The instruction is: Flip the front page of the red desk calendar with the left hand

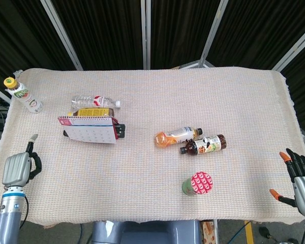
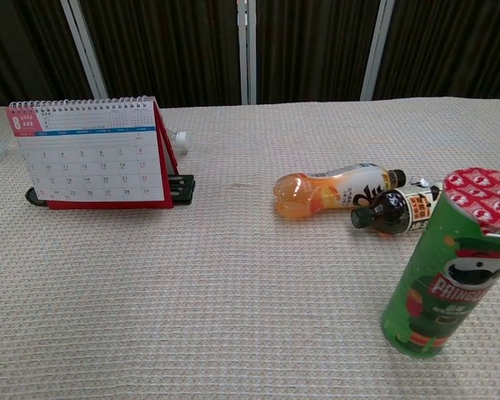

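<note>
The red desk calendar (image 1: 89, 130) stands on the left part of the table, its white August grid page (image 2: 92, 162) facing the front edge and its wire binding on top. My left hand (image 1: 19, 170) hovers at the table's front left corner, well to the left of and nearer than the calendar. It is held flat, back up, holds nothing, and one finger sticks up. My right hand (image 1: 300, 176) hangs at the front right edge with fingers spread and nothing in it. Neither hand shows in the chest view.
Behind the calendar lie a clear water bottle (image 1: 96, 100) and a yellow-labelled bottle (image 1: 93, 112). A capped bottle (image 1: 23, 95) stands at the far left. An orange drink bottle (image 1: 176, 135) and a dark bottle (image 1: 205, 144) lie mid-table; a green Pringles can (image 2: 443, 265) stands near the front.
</note>
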`<action>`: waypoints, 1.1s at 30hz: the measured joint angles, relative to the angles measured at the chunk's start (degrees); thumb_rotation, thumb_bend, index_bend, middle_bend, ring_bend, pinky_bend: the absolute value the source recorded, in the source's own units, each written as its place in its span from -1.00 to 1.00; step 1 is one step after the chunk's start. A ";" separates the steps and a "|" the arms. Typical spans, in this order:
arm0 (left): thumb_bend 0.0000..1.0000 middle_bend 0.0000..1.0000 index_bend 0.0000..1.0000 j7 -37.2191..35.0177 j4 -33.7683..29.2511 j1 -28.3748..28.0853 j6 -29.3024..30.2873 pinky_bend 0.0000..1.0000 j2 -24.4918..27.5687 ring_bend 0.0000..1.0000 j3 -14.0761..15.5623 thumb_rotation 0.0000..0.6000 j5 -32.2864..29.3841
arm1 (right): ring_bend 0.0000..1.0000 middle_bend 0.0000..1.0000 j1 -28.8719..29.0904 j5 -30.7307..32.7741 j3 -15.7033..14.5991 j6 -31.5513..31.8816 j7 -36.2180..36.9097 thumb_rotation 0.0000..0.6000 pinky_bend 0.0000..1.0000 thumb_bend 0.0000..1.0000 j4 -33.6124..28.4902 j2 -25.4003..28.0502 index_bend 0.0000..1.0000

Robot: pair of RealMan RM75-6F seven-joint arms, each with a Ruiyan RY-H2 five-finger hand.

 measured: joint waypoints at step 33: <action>0.62 0.40 -1.00 5.59 7.29 -16.72 -15.62 0.31 -8.72 0.49 -2.73 1.00 -28.78 | -1.00 -1.00 0.22 0.80 0.21 -0.68 1.63 1.00 -1.00 -1.00 0.20 0.40 -1.00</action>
